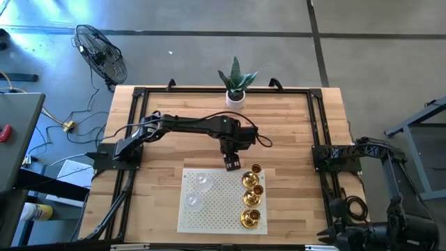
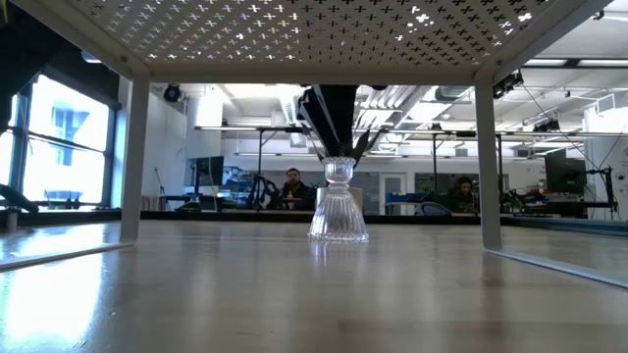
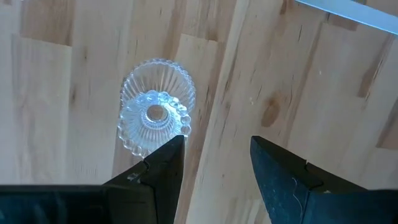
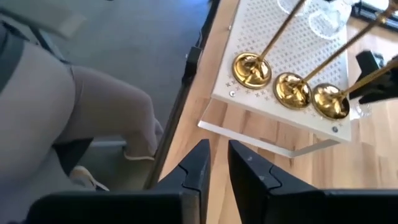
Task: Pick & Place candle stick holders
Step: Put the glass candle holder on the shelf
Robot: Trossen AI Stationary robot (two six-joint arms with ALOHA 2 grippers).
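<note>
The counter [image 2: 294,294] spreads out in front. A perforated white rack [image 1: 209,209] already carries gold holders [image 1: 251,195], likely the drop zone. The left end effector [image 3: 214,162] hovers released over a clear glass holder [image 3: 155,115] standing upright, just beside the rack, probably for pickup.

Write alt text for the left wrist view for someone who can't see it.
A clear glass holder stands upright on the wooden table, seen from straight above. The left end effector hangs open over it, off to one side, one dark finger overlapping the holder's rim in the picture.
</note>
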